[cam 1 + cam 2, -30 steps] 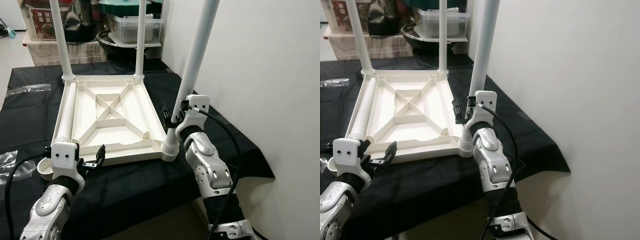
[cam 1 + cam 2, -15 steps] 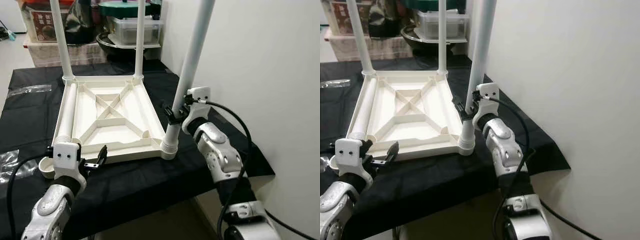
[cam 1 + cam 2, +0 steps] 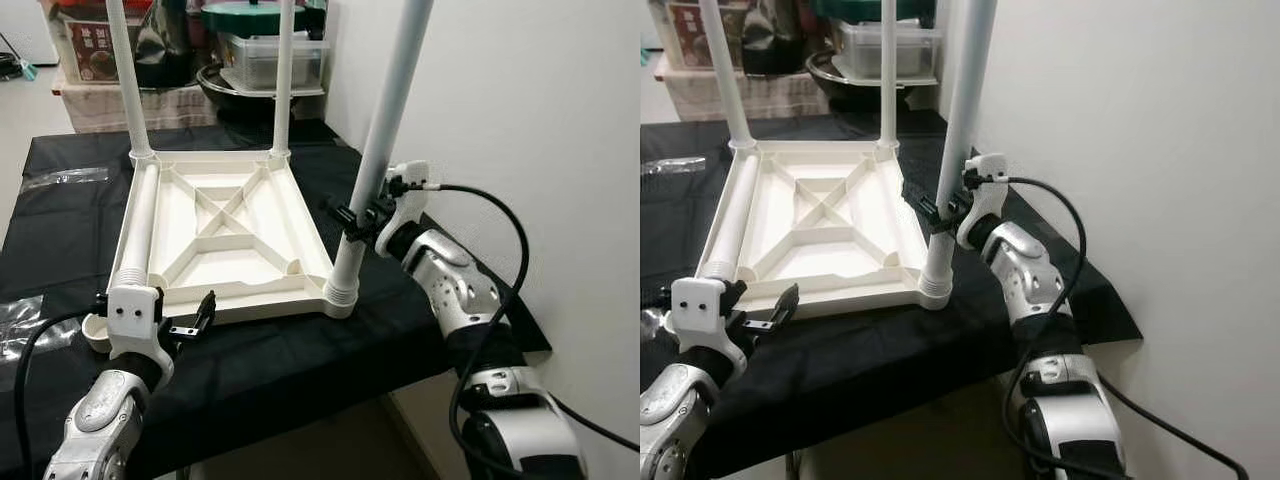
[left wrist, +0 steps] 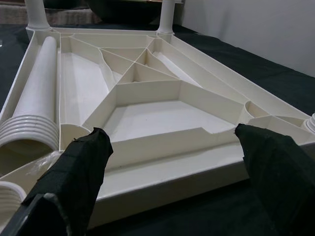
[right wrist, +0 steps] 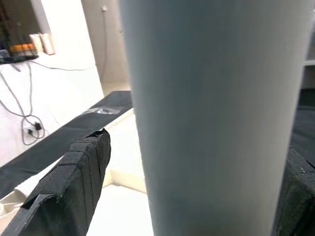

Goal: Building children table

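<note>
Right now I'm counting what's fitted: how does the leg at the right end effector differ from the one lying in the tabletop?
The leg at the right end effector stands upright in its near-right corner socket; the loose leg lies flat along the upturned tabletop's left channel. The right end effector straddles the first; nothing holds the second. Both are white tubes.

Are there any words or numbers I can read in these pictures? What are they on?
Red and white printed box behind the black-clothed table: it carries print, too small and blurred to read.
White plastic upturned children's table top: no words or numbers visible.
Nothing else readable.
</note>
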Motion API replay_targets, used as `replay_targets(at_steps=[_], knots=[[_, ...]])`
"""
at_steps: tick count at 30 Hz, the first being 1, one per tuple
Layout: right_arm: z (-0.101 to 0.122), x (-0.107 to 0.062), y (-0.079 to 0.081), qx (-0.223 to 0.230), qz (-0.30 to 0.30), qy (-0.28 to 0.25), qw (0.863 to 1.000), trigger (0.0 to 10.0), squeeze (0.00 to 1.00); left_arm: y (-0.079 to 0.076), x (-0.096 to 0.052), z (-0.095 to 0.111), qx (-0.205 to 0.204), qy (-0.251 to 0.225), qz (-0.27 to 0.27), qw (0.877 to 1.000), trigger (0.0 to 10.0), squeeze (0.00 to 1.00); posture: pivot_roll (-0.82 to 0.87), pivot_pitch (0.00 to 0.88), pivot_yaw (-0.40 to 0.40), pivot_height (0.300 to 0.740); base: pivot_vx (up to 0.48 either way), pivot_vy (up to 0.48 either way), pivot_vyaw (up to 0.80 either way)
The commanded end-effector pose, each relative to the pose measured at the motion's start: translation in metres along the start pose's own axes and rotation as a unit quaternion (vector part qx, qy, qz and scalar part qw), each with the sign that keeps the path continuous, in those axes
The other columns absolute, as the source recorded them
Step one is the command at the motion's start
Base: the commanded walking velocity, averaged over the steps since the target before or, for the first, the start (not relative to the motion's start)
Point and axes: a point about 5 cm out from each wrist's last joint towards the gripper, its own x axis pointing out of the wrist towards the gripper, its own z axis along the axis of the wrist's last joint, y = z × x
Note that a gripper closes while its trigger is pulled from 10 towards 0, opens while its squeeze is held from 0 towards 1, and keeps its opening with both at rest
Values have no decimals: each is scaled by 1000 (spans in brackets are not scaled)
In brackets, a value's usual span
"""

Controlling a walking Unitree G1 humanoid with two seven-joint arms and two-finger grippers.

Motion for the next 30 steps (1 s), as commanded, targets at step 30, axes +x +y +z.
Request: replay_targets(at_steps=[30], knots=[[4,-1,-23,-42,89,38,994,10000,0,-5,-4,-4,-11,2,-6,1000,10000,0,86,0,-123,740,0,0,0]])
